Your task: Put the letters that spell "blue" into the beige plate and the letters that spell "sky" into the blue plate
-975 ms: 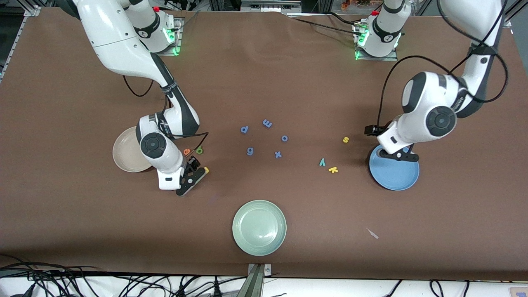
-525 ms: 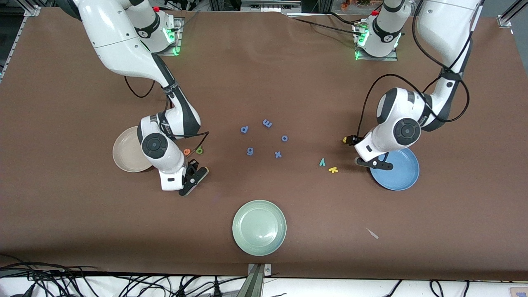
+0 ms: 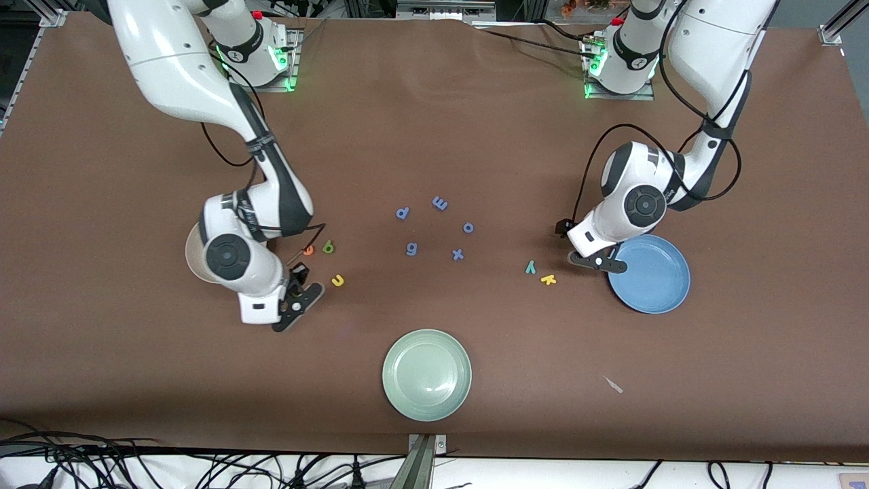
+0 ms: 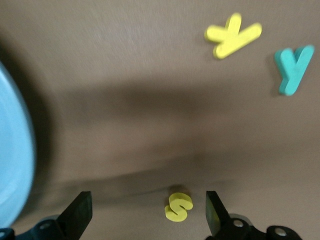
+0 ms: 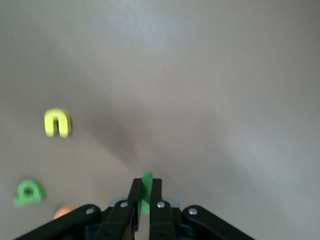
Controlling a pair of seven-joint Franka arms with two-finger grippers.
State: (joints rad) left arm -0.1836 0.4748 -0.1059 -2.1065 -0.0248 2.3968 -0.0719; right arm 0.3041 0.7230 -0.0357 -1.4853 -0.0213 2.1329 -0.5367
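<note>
Brown table (image 3: 434,136): right gripper (image 5: 143,200) pinches the green l (image 5: 146,192) above it beside the u (image 3: 337,280); left gripper (image 4: 145,212) hangs spread, straddling the s (image 4: 178,206).

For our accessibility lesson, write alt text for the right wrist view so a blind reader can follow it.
The right hand is shut on a thin green letter l, held above the brown table. On the table beside it lie a yellow u, a green b and part of an orange letter.
</note>
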